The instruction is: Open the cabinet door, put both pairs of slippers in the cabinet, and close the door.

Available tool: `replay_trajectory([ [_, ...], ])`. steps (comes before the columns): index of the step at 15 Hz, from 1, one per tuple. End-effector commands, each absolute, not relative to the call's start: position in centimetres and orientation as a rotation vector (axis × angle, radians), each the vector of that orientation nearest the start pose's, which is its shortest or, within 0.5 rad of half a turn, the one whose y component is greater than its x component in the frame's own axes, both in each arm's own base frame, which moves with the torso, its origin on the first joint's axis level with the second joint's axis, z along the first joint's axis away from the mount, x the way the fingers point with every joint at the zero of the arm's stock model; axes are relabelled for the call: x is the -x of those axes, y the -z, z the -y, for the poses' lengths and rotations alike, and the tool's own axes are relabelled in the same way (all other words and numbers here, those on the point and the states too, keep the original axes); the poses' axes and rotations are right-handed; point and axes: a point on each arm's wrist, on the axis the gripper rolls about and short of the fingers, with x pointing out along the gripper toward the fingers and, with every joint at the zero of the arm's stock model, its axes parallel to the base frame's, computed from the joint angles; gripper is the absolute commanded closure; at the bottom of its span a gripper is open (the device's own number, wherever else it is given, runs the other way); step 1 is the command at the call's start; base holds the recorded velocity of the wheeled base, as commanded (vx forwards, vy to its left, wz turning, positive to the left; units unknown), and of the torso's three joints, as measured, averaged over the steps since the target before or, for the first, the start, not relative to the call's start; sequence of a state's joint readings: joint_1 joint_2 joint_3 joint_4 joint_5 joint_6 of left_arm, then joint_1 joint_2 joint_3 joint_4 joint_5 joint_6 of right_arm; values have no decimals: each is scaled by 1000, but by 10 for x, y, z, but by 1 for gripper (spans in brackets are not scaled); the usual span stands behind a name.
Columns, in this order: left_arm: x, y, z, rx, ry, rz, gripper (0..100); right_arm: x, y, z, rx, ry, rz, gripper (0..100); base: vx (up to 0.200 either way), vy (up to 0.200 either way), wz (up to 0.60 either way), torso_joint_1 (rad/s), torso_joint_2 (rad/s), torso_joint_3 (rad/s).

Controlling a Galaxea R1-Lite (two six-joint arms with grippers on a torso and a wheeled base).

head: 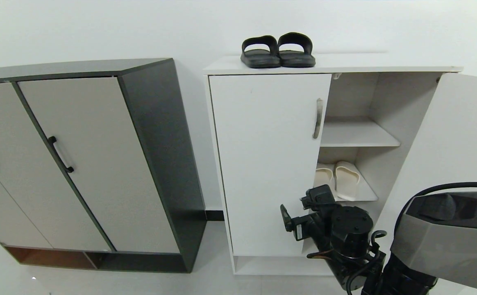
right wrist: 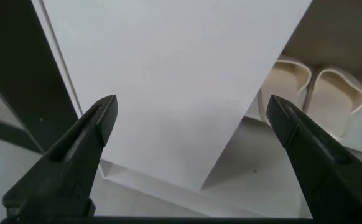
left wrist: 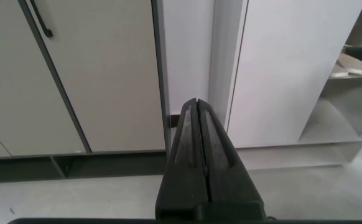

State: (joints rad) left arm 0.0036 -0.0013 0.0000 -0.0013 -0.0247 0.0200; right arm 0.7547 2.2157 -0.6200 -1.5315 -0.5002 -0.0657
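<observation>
My right gripper (head: 301,207) hangs wide open and empty, low by the white cabinet (head: 365,63). The cream slippers (head: 341,180) sit on its lower shelf (head: 367,193), one partly hidden, probably fully in. The black slippers (head: 278,51) wait on top. My left gripper (left wrist: 198,146) is clamped closed, holding nothing.

Right arm: shell (head: 439,241) is grey and angular, with a dark recessed top. The wrist housing (head: 351,225) is black and round, with small screws set in its face. Thin black cables (head: 380,234) loop beside the housing, and one thick black cable (head: 447,185) arches over the shell.

Right gripper (head: 302,207): matte black, with fingers (right wrist: 75,155) tapering to blunt wedge tips.

Left gripper (left wrist: 196,109): black, with long fingers grooved lengthwise.
</observation>
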Motion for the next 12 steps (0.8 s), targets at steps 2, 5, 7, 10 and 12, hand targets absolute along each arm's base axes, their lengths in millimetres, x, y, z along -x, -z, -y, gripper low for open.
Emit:
replay_trajectory([
  [2,23,-75,1,-20,21,0,100,-263,-54,-233,110,-257,-53,0,0,0,0,27,-234,-325],
  [5,23,-75,1,-20,21,0,100,-263,-54,-232,112,-255,-55,0,0,0,0,51,-515,-347],
  [7,23,-75,1,-18,21,0,100,-262,-53,-232,113,-255,-56,0,0,0,0,115,-459,-351],
  [10,23,-75,1,-18,21,0,100,-262,-53,-232,115,-257,-57,0,0,0,0,124,-461,-331],
  [12,23,-75,1,-18,21,0,100,-261,-53,-232,116,-257,-59,0,0,0,0,149,-469,-325],
])
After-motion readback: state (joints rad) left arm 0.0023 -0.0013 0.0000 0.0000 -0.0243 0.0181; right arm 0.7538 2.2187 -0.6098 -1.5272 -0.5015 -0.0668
